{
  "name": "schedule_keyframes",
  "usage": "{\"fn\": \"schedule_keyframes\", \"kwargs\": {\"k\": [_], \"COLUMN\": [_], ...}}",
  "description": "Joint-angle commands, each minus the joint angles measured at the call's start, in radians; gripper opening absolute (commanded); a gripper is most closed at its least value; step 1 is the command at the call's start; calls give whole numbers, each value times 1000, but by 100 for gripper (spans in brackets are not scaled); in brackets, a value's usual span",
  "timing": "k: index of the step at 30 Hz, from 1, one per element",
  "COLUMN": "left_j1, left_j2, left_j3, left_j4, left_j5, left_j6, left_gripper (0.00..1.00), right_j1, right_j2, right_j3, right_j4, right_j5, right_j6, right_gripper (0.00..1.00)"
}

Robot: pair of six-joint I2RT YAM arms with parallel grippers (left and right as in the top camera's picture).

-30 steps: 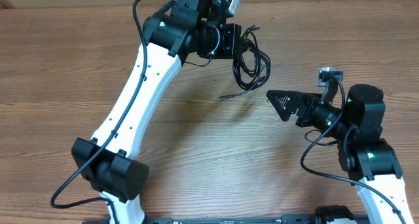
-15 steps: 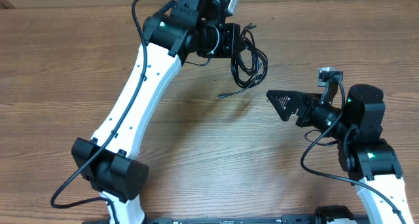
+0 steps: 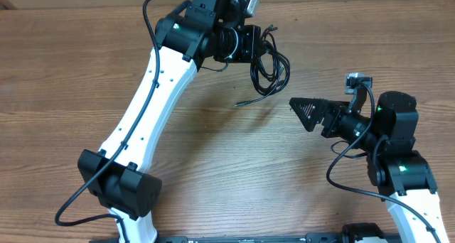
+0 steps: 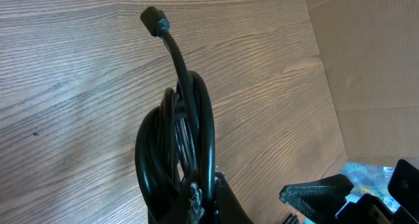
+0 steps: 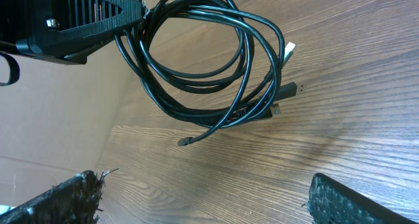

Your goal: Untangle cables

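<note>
The cables (image 3: 270,69) are a bundle of thin black loops with small plug ends, hanging in the air at the table's far middle. My left gripper (image 3: 257,47) is shut on the top of the bundle and holds it up. In the left wrist view the loops (image 4: 177,145) rise from the jaws (image 4: 200,201), one plug end pointing away. In the right wrist view the coil (image 5: 209,60) hangs ahead, loose ends dangling. My right gripper (image 3: 304,111) is open and empty, right of and below the bundle, pointing at it. Its fingers (image 5: 206,201) frame bare wood.
The wooden table (image 3: 213,165) fills the view. A cardboard-coloured surface (image 4: 380,67) borders the table's far edge. The left arm's white link (image 3: 153,94) crosses the left half of the table.
The hanging bundle has shifted very slightly to the left. Both arms are otherwise still.
</note>
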Motion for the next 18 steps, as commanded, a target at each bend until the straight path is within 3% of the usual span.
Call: {"fn": "schedule_keyframes", "kwargs": {"k": [1,18], "left_j1": [-1,-1], "left_j2": [-2,-2], "left_j3": [30,30], "left_j4": [7,-1], "left_j5": [2,-6], "left_j6": [28,61], "left_gripper": [4,4], "right_j1": [-3,-3], "right_j2": [0,0], "right_j3": [22,22], "right_j4": [9,8], "right_j5": [-3,-3], "right_j6": [1,1], "right_gripper": [100,100]}}
